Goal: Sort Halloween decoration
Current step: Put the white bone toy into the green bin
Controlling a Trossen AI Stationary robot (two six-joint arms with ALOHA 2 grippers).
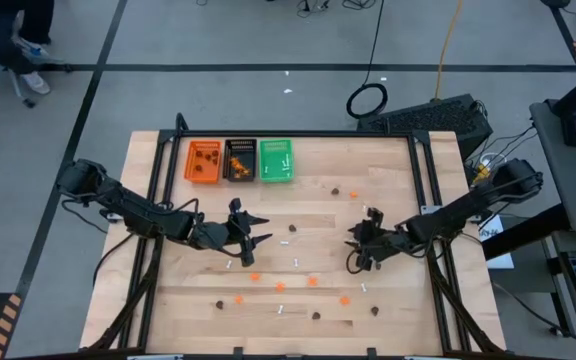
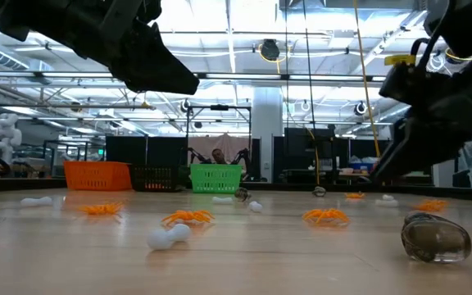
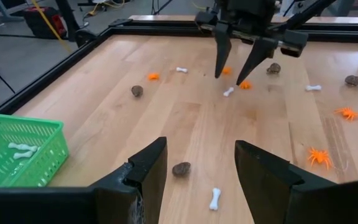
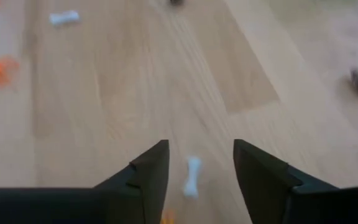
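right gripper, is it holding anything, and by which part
Nothing is held. The right gripper is open above a white bone lying on the table between its fingers.

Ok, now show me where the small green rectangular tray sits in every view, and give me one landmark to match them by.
High view: the small green rectangular tray is at the table's far edge, rightmost of three trays.
Low view: green tray in the far middle, right of the black one.
Left wrist view: green tray at the picture's left edge, white bone-shaped sticks inside.
Right wrist view: not in it.
Shared landmark: the small orange rectangular tray, in the high and low views only.
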